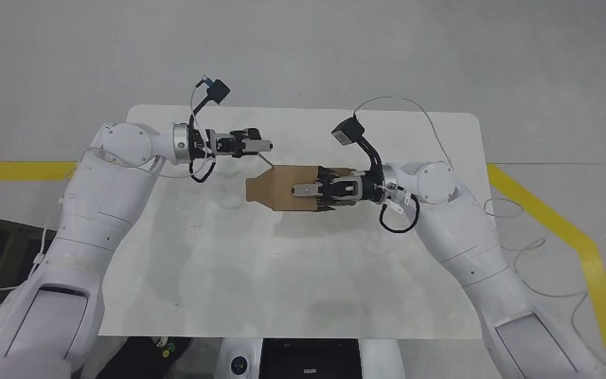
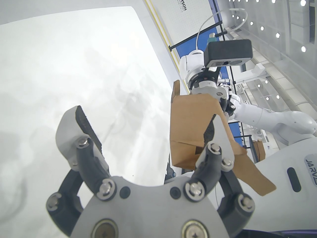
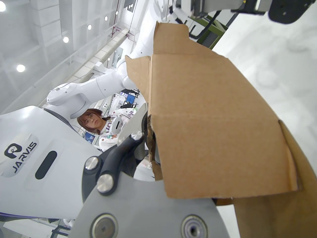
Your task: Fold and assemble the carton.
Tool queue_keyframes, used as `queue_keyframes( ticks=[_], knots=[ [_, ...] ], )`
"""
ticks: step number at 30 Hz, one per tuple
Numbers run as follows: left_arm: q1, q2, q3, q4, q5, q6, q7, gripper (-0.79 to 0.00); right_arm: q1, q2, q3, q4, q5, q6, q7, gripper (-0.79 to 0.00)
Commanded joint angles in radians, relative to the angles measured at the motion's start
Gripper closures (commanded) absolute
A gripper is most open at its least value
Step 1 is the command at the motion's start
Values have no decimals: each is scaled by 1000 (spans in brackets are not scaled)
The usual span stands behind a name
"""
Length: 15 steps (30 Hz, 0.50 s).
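Observation:
A brown cardboard carton (image 1: 279,186), partly folded with flaps loose, is held above the middle of the white table (image 1: 189,284). My right gripper (image 1: 303,189) is shut on one of its panels; in the right wrist view one finger (image 3: 137,125) presses the edge of the carton (image 3: 210,125) and the other is hidden behind the board. My left gripper (image 1: 263,145) hangs just beyond the carton's far edge, open with nothing between its fingers. In the left wrist view the gripper (image 2: 148,127) stands wide, with the carton (image 2: 190,125) past one fingertip.
The tabletop around the carton is bare white surface on every side. A yellow floor line (image 1: 540,213) runs past the table's right edge.

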Motion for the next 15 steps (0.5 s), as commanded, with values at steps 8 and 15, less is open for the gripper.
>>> queue_keyframes(
  ticks=[8,15],
  knots=[
    [11,1,0,-24,-2,-3,-11,-785,-3,2,19,-6,-11,-11,-48,0],
    [18,2,-2,-36,0,-3,-15,-785,-4,-1,19,-8,-17,-18,-75,0]
  ],
)
